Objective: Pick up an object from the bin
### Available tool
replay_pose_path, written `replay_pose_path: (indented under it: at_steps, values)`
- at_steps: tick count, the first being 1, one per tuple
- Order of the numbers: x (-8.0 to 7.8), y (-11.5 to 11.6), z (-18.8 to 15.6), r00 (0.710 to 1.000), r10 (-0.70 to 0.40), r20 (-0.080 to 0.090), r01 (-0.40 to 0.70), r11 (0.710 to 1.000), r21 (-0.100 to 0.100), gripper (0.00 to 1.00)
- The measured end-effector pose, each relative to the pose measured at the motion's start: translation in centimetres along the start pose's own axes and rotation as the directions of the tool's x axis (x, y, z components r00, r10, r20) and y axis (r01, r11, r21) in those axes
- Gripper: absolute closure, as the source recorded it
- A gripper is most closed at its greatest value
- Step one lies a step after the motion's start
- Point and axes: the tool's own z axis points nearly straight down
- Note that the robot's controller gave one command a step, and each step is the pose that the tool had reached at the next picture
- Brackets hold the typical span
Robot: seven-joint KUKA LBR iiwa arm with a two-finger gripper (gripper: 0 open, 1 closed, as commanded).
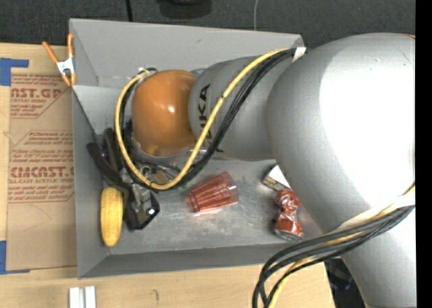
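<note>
My gripper [143, 208] reaches down at the front left of the bin, under the orange wrist cover. A yellow corn cob [111, 215] lies lengthwise along the left wall, just left of the gripper and close to it. A dark, curved black thing [102, 155] lies against the left wall behind the corn, partly hidden by the cables. A red ribbed cup [213, 193] lies on its side on the floor to the right of the gripper.
A crumpled red thing [287, 214] and a small white piece [273, 182] lie at the front right, by the arm. The arm and its orange cover hide the middle and back of the bin.
</note>
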Motion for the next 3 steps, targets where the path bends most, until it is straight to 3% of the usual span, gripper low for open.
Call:
replay_pose_path:
  at_steps: [3]
  values:
    - [0.3, 0.1, -3.1, 1.0, -0.001, -0.012, 0.001, 1.0, 0.0, 1.0]
